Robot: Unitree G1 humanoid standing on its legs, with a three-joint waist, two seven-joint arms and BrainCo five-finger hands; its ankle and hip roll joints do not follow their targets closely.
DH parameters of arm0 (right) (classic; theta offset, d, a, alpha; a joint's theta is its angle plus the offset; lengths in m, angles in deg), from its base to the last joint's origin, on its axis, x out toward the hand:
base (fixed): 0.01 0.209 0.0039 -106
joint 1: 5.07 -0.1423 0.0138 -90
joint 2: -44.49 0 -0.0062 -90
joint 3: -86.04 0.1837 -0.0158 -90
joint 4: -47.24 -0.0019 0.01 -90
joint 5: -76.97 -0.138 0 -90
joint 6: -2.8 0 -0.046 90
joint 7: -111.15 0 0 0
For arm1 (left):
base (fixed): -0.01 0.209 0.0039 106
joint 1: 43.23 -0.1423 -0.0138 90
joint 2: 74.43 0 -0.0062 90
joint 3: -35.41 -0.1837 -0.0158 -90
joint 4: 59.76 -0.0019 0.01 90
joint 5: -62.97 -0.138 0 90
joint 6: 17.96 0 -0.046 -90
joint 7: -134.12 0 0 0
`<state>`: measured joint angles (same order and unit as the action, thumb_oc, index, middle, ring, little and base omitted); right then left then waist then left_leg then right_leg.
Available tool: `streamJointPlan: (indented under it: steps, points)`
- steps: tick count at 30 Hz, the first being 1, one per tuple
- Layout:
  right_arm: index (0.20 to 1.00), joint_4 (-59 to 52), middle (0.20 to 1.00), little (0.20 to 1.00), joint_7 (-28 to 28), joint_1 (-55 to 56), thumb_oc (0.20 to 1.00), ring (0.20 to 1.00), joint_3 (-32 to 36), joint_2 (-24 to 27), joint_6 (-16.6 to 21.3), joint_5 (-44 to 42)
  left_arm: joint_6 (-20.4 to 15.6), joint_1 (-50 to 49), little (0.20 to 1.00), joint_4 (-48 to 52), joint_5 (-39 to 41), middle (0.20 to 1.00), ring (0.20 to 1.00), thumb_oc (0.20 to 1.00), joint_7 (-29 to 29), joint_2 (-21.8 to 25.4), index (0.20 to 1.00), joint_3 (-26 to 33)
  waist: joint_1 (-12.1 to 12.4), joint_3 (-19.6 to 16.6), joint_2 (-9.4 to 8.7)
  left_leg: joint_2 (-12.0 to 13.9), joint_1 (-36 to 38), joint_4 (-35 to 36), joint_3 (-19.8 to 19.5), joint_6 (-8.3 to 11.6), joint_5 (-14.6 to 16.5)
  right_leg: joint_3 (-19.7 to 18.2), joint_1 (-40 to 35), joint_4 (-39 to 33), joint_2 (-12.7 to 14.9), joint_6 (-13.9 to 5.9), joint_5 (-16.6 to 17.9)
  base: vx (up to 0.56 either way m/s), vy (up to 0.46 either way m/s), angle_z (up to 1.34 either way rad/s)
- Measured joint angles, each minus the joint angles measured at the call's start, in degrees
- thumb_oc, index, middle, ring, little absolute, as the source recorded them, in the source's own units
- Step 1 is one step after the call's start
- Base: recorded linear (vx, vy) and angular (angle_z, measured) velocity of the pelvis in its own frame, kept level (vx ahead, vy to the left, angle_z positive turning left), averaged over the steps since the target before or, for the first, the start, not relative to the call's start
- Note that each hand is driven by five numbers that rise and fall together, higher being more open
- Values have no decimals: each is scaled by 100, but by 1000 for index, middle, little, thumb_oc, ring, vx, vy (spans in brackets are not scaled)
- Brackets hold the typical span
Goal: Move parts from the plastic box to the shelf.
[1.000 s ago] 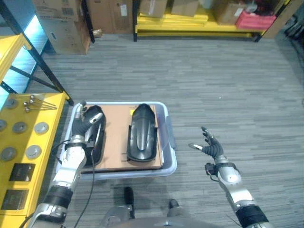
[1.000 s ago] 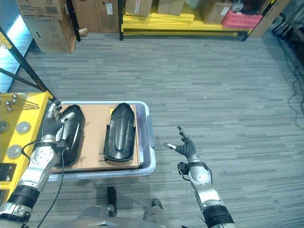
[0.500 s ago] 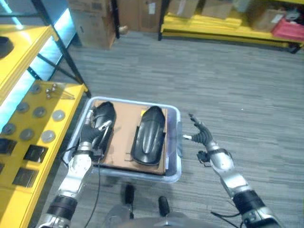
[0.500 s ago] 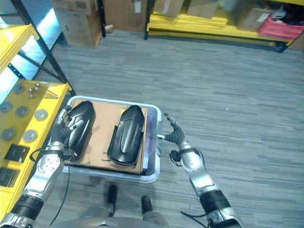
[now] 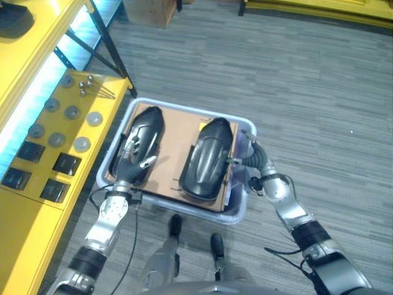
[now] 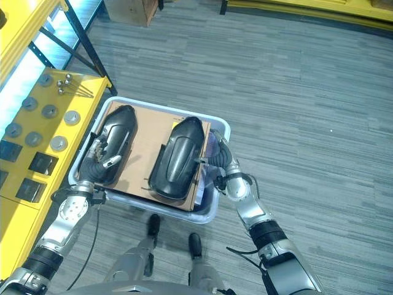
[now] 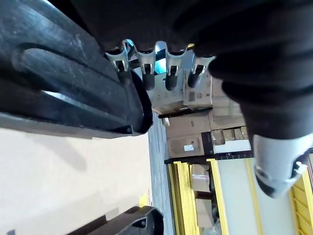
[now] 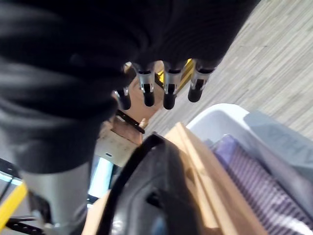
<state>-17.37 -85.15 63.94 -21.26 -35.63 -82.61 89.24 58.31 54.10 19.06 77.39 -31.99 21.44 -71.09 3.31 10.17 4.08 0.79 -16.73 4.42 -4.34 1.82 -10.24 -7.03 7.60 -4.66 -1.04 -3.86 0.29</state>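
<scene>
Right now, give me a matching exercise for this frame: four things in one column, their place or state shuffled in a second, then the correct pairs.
Things:
1. left hand
2. right hand
3. cardboard sheet
4. metal discs

Places or states:
A. on the yellow shelf
B. lying under both black parts
C. hovering over the left black part
D. at the plastic box rim beside the right black part

Pairs: 1-C, 2-D, 3-B, 4-A
</scene>
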Motion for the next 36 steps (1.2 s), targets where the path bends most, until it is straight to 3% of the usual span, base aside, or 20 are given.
streamJointPlan:
  steps: [5, 9, 10, 11, 17, 23, 30, 33, 36]
  points:
    - [1000, 292, 1000, 1000, -325, -219, 1000, 1000, -87, -238, -268, 346, -15, 254, 1000, -138, 1, 1000, 1000, 1000, 237, -2, 1000, -35, -14, 327, 134, -9, -58, -1, 39, -9, -19, -29, 72, 1, 44, -6, 34, 0, 29, -4]
    - [1000, 492, 1000, 1000, -229, -197, 1000, 1000, -464, -325, -287, 193, -17, 341, 1000, -135, 7, 1000, 1000, 1000, 295, -4, 1000, -40, -15, 357, 107, -17, -58, -1, 45, -10, -20, -17, 63, 1, 57, 1, 41, 5, -5, 1]
    - [711, 537, 711, 711, -108, -218, 711, 711, -531, -311, -271, 80, -17, 361, 1000, -135, 12, 1000, 1000, 1000, 295, -3, 1000, -42, -18, 360, 100, -15, -44, -2, 46, -10, -20, -12, 45, 1, 52, -1, 39, 8, -32, 0]
    - [200, 583, 200, 200, -55, -243, 200, 200, -602, -302, -248, 30, -28, 382, 1000, -135, 15, 1000, 1000, 1000, 290, -3, 1000, -50, -17, 359, 86, -10, -35, -2, 46, -10, -20, -11, 37, 1, 40, -3, 38, 0, 0, 0]
    - [200, 926, 200, 200, 127, -672, 200, 200, -690, -167, -234, -63, -56, 456, 1000, -137, 121, 1000, 1000, 1000, 197, -5, 1000, -148, -38, 364, 64, 44, -31, -2, 42, -5, -24, -9, 35, 1, -23, 21, 55, 0, 0, 0]
    - [200, 903, 200, 200, 121, -638, 200, 200, -599, -27, -372, 381, -52, 415, 1000, -145, 116, 1000, 1000, 1000, 191, 11, 1000, -119, -32, 358, 56, 65, -1, -2, 42, 0, -28, -8, 8, 2, -32, 46, 79, 0, 0, 0]
    - [200, -96, 200, 200, 114, 93, 200, 200, -114, 483, -450, 1058, 0, 405, 1000, 151, -360, 1000, 1000, 1000, 131, 434, 1000, 189, -79, 353, -12, 36, 391, 0, 111, -2, 1, -21, -361, 2, 25, 9, 54, 10, 9, -3]
    - [200, -704, 200, 200, 82, 286, 200, 200, 238, 704, -397, 1073, -10, 429, 1000, 654, -405, 1000, 1000, 1000, 35, 434, 1000, 292, -213, 311, -92, 39, 568, 1, 150, -21, 70, -42, -522, 2, 32, 15, 58, 24, 10, -8]
    - [200, -1267, 200, 200, 67, 368, 200, 200, 472, 670, -288, 1075, 5, 479, 1000, 797, -405, 1000, 1000, 1000, -69, 376, 1000, 237, -335, 86, -349, 46, 779, 1, 335, -15, 153, -193, -662, 3, 57, -7, 44, 14, 11, -24]
